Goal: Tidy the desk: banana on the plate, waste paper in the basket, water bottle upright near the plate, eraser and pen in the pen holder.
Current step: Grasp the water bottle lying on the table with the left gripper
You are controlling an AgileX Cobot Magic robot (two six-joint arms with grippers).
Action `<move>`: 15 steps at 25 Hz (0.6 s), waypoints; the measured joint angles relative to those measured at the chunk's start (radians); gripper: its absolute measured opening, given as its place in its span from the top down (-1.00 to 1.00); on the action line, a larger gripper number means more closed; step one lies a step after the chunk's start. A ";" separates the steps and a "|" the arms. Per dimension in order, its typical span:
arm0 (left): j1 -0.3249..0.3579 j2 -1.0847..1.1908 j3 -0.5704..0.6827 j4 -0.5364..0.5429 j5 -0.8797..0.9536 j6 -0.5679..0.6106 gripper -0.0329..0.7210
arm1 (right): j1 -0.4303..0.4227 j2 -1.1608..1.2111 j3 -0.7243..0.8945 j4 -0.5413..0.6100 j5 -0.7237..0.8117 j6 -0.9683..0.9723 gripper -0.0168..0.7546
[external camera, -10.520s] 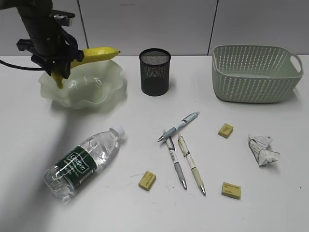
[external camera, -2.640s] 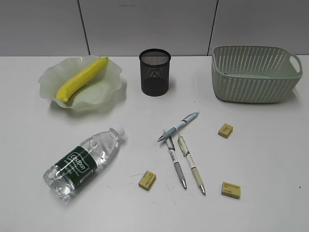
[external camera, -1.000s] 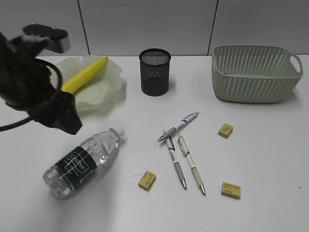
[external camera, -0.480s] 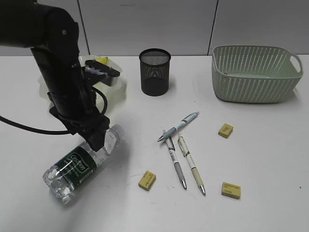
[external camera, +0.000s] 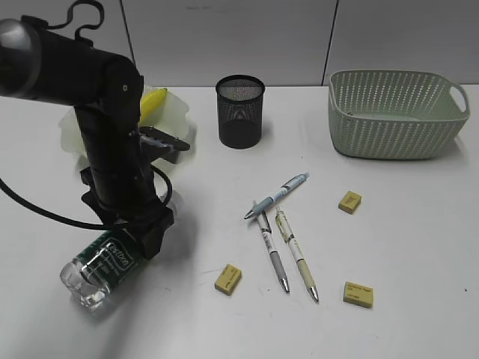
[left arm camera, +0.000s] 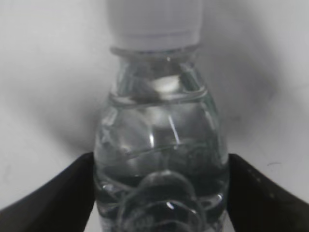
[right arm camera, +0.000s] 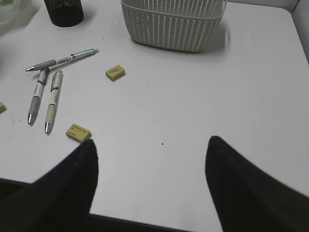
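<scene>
Two tools are in play, though only the left tool (left arm camera: 159,193) is at work: its fingers (left arm camera: 53,193) flank the neck end of the bottle (external camera: 112,258), which lies on its side on the desk (external camera: 404,247) at about 6 o'clock from the plate (external camera: 176,112), and whether they already pinch it I cannot tell. Gripping near the cap (left arm camera: 153,19) looks meant for tipping it upright. Spread and empty, the right tool (right arm camera: 149,183) hangs over bare desk.

Clear water bottle (external camera: 105,258) lying on side; banana (external camera: 153,101) on plate (external camera: 178,112); 3 pens (external camera: 281,232), 3 erasers (external camera: 228,278) loose
</scene>
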 joint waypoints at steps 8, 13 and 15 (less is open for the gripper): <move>0.000 0.011 0.000 0.014 -0.002 -0.072 -0.41 | 0.000 0.000 0.000 0.000 0.000 0.000 -0.46; 0.000 0.011 -0.001 0.008 0.013 -0.074 -0.41 | 0.000 0.000 0.000 0.000 0.000 0.000 -0.46; 0.000 0.008 -0.001 0.005 0.031 -0.074 -0.41 | 0.000 0.000 0.000 0.000 0.000 0.000 -0.46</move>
